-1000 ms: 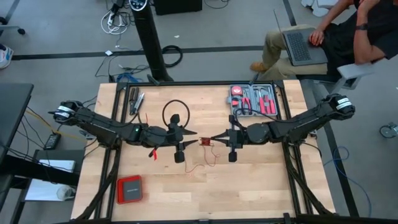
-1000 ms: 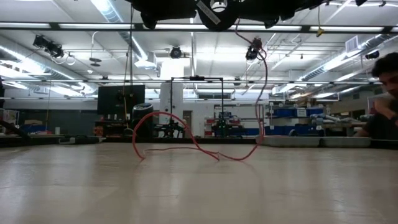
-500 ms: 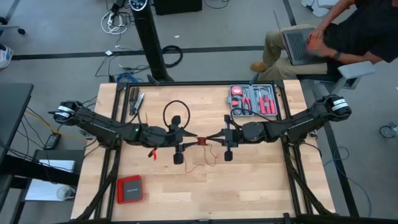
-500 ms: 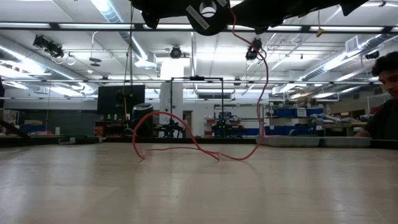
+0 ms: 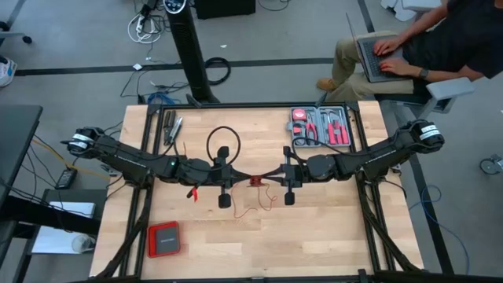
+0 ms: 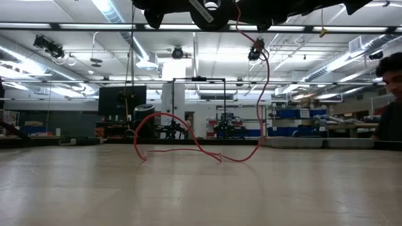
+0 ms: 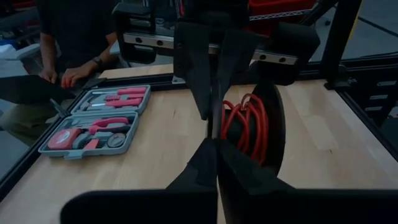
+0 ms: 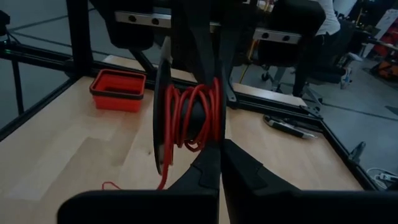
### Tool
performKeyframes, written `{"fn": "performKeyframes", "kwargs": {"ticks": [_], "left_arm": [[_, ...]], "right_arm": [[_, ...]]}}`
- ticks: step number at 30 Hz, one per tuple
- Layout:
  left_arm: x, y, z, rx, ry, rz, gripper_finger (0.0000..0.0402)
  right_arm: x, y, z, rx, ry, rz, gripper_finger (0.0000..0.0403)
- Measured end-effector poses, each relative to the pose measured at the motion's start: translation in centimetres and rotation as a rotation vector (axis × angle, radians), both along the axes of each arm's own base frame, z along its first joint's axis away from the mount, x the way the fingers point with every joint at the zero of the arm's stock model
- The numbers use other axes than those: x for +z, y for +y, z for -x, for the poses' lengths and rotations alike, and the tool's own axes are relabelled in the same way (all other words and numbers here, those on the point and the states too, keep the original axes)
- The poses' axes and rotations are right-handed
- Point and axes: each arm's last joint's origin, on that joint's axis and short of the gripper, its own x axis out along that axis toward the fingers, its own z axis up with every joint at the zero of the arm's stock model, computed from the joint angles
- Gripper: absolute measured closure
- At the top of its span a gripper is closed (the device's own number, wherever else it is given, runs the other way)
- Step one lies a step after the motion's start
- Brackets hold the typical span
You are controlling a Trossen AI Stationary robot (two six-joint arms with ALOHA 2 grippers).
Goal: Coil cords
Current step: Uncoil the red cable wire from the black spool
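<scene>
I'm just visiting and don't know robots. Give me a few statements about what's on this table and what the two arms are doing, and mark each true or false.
1. Both grippers meet over the middle of the table at a small coil of red cord. True.
2. The left gripper stands wide open. False: it is shut, as is the right gripper.
3. All of the red cord is wound up. False: a loose length hangs down and trails in loops across the table.
4. The grey tool tray sits at the far right of the table. True.
5. The flat red box lies inside the tool tray. False: it lies alone at the near left.
</scene>
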Motion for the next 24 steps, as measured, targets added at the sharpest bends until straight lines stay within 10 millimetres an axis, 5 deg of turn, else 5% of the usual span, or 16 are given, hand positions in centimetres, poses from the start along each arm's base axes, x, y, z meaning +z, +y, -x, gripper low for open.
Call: {"fn": "performKeyframes", "kwargs": {"ticks": [11, 17, 24], "left_arm": [[-0.4, 0.1, 0.1, 0.016, 0.036, -0.013, 0.0401], [-0.2, 0.4, 0.2, 0.098, 0.032, -0.058, 0.0401], [-0.2, 1.4, 0.2, 0.258, 0.044, -0.165, 0.0401]], "right_arm": [[1.1, -0.4, 1.7, -0.120, 0.037, 0.037, 0.0333], [2.3, -0.9, 4.0, -0.231, 0.067, -0.007, 0.0334], [0.4, -0.1, 3.5, -0.273, 0.158, -0.077, 0.0350]]}}
